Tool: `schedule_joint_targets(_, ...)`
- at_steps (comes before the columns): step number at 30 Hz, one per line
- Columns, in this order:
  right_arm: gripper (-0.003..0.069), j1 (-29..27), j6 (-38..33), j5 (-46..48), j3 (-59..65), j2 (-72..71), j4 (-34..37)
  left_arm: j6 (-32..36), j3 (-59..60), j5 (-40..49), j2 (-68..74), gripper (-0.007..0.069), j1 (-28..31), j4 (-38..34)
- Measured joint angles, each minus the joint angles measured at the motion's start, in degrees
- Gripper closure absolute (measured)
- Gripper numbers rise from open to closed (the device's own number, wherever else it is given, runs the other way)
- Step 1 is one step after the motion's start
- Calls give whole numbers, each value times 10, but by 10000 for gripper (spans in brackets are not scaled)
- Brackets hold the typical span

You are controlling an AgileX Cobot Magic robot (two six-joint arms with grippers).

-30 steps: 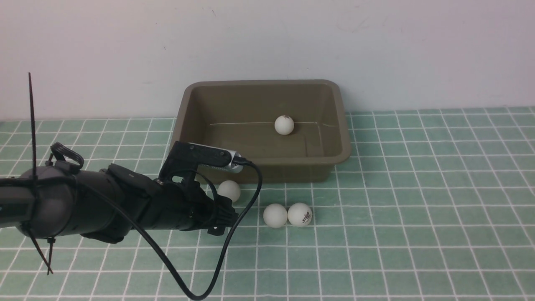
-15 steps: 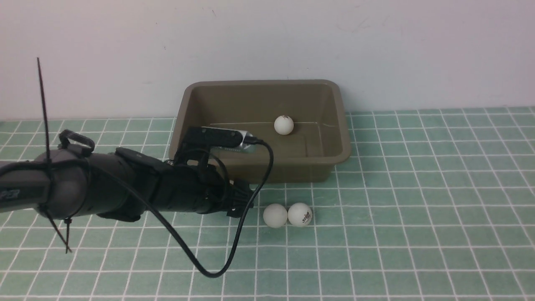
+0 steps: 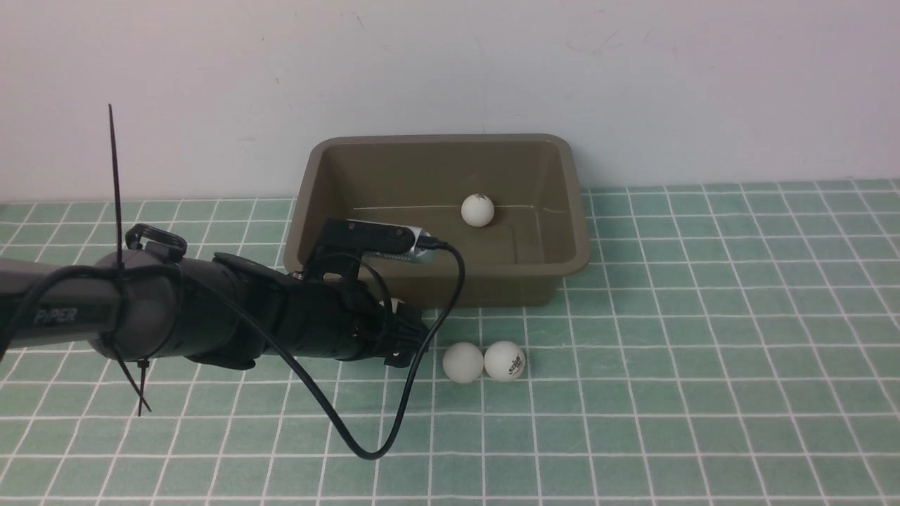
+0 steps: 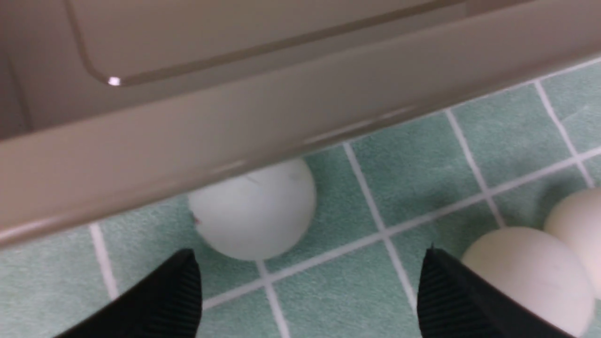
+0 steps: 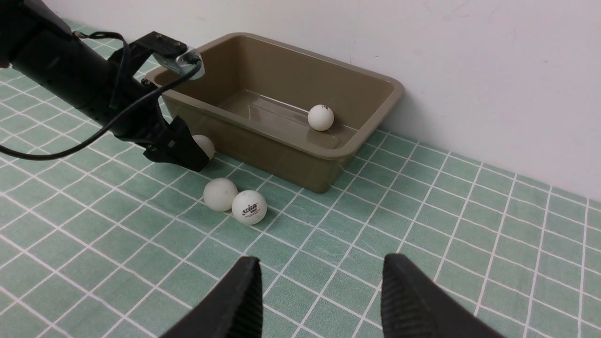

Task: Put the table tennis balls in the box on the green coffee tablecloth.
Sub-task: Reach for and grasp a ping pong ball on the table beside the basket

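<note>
The olive-brown box (image 3: 492, 287) stands against the wall on the green coffee tablecloth (image 3: 703, 365), with one table tennis ball (image 3: 477, 210) inside. Two balls touch each other on the cloth in front of it, a plain one (image 3: 463, 362) and one with a logo (image 3: 505, 360). Another ball (image 4: 253, 211) lies against the box's front wall (image 4: 263, 122). My left gripper (image 4: 307, 263) is open and low over the cloth, its fingertips just short of that ball and apart from it. In the front view my left gripper (image 3: 404, 337) hides most of that ball. My right gripper (image 5: 319, 267) hovers open and empty, far from the balls.
A white wall (image 3: 450, 70) rises directly behind the box. The left arm's black cable (image 3: 394, 422) loops down above the cloth near the two loose balls. The left arm (image 5: 70, 70) lies across the cloth's left side.
My left arm has swung forward and right toward the box's front wall, and its gripper now covers the ball there in the front view. The balls have not moved.
</note>
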Motion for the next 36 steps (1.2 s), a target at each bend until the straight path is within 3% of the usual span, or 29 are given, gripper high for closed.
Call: schedule_joint_targets(36,332,0,-2,-6,0,0,0,21,-45,-10,58,69,-1,-11)
